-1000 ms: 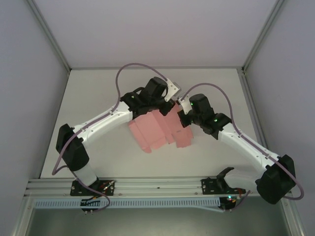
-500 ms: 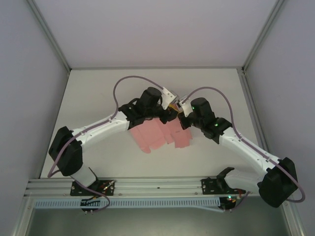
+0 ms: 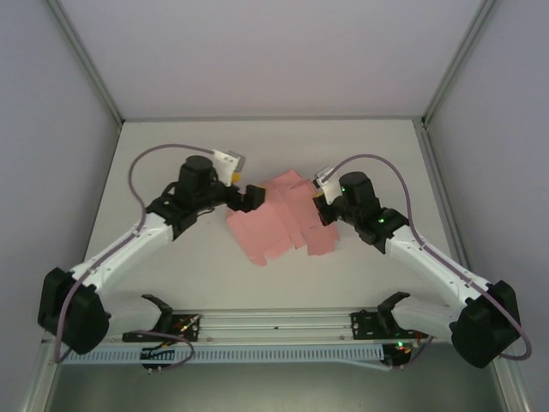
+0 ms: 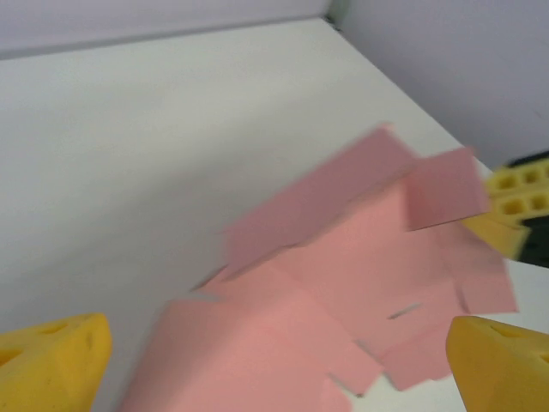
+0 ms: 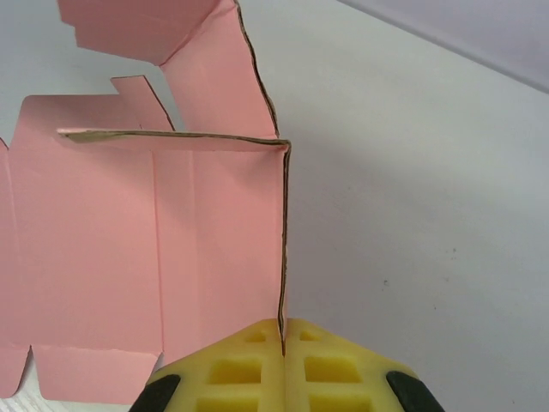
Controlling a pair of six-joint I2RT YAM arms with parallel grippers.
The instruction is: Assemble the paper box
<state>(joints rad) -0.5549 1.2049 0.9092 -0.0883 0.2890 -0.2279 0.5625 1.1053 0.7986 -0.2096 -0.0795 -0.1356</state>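
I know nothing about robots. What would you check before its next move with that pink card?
1. Right hand pinching the paper box edge: ok, shut on a raised panel.
2. Left hand free to grasp: ok, open, holding nothing.
3. Box folded into shape: not ok, mostly flat, flaps spread.
4. Card resting on the table between both arms: ok.
5. Creases undamaged: cannot tell.

No text, label or number can be read on the paper box (image 3: 274,225) or elsewhere.
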